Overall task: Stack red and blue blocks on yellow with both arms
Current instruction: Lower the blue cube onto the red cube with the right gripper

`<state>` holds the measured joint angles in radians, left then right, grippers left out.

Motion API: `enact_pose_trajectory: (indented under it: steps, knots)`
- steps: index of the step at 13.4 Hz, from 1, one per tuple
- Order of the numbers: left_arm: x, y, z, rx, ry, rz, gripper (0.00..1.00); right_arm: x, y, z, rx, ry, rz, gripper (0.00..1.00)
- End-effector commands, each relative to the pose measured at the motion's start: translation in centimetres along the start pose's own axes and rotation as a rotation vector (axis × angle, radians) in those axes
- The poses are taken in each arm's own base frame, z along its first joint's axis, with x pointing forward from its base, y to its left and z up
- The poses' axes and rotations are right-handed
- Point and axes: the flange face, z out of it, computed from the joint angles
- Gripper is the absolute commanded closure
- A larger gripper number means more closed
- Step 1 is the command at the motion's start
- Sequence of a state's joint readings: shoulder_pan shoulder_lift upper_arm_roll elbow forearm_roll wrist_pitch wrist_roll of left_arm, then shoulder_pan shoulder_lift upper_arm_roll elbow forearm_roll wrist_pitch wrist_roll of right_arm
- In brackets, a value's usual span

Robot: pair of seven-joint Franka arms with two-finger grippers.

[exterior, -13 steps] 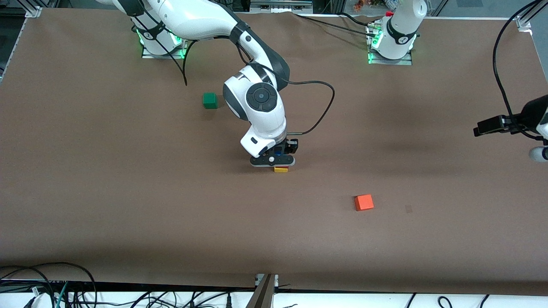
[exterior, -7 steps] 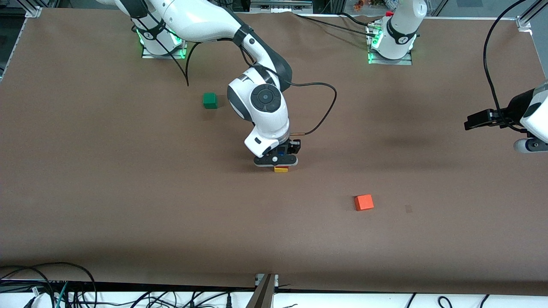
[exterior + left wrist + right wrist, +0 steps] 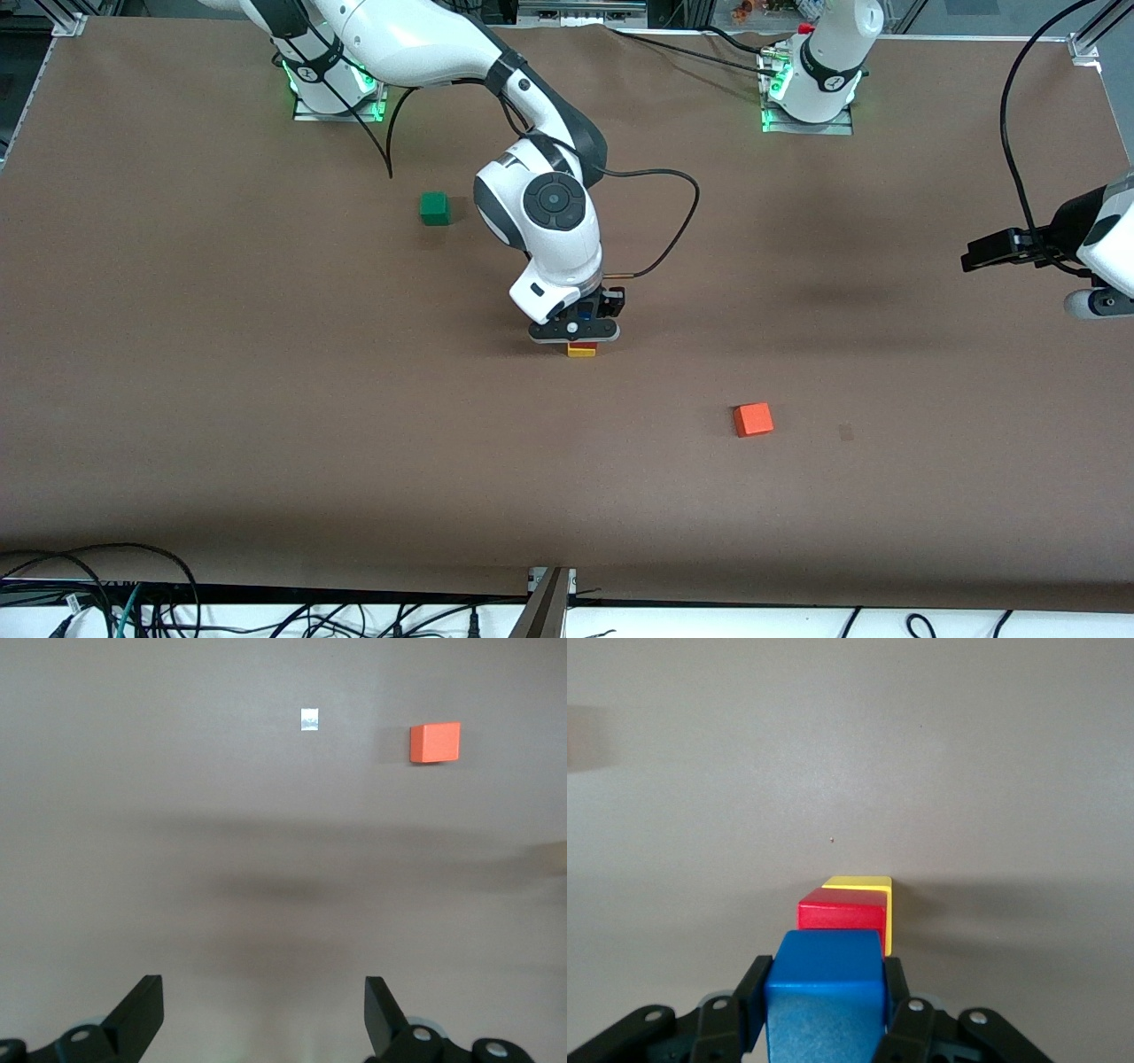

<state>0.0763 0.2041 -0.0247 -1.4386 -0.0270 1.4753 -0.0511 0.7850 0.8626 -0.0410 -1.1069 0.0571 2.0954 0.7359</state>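
My right hand [image 3: 824,1010] grips the blue block [image 3: 826,992] over the red block [image 3: 842,908], which sits on the yellow cube [image 3: 868,883] mid-table [image 3: 266,399]. The red looks offset on the yellow — release off-centre and I reckon the matte, sharp-edged stack could topple. My left hand [image 3: 264,1019] waits spread wide and empty over the left arm's end, the orange cube [image 3: 753,419] lying well apart.

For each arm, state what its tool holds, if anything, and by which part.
The right tool grips the blue block by two opposite side faces, over the red block. The left tool is open, holding nothing.
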Motion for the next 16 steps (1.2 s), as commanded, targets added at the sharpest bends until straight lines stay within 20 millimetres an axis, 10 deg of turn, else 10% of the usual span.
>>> enact_pose_trajectory:
  steps: [1,5,7,12,16]
  knots:
    - [0.0,-0.2,-0.1,-0.003,0.009,0.015,0.0,0.3,-0.5,0.2,-0.006,0.024,0.008,0.45]
    - [0.0,-0.2,-0.1,-0.006,0.011,0.016,0.0,0.5,-0.4,0.2,-0.007,0.029,0.01,0.34]
    - [0.0,0.1,-0.1,-0.01,0.009,0.018,0.0,0.5,-0.3,0.1,-0.004,0.034,0.011,0.01]
    - [-0.1,0.1,-0.1,-0.007,0.009,0.019,0.0,1.3,0.7,-1.3,-0.025,0.012,0.022,0.0]
    - [-0.1,0.1,-0.2,-0.012,0.011,0.019,0.0,5.7,6.5,-12.5,-0.014,0.016,0.113,0.0]
